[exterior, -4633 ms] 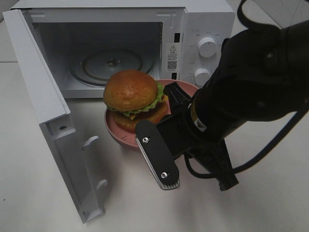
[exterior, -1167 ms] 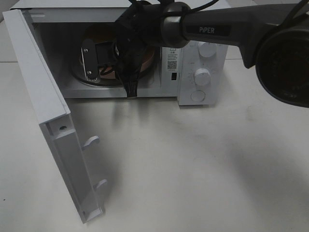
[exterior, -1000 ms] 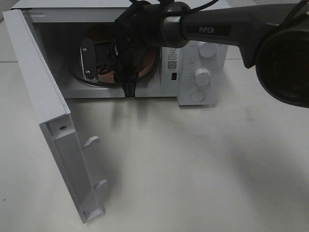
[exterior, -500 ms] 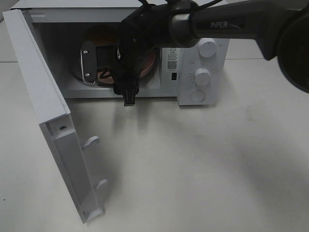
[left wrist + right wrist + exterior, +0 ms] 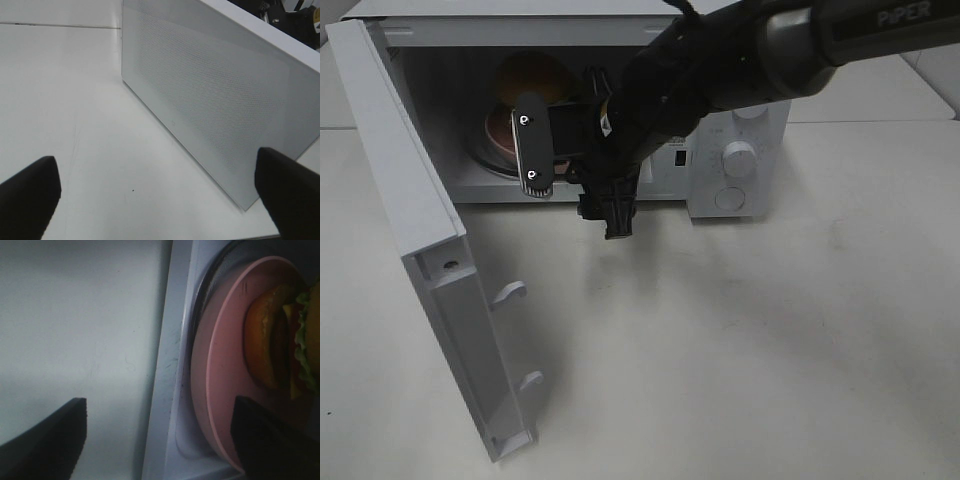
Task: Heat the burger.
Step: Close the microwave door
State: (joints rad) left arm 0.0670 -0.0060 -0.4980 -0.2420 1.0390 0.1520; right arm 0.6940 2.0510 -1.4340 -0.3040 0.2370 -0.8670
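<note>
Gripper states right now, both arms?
Left gripper: open, empty.
Right gripper: open, empty; the burger sits on its plate in the microwave.

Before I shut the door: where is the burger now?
In the exterior high view, the burger sits on the pink plate inside the open microwave, toward the upper left of the picture, to the right of the swung-out door.

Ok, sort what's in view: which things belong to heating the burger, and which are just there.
Belongs to the job:
burger, on the pink plate, inside the microwave
door, standing open
knobs
right claw, open, at the microwave's mouth

Just there:
table
left claw, open, empty, outside the door
</note>
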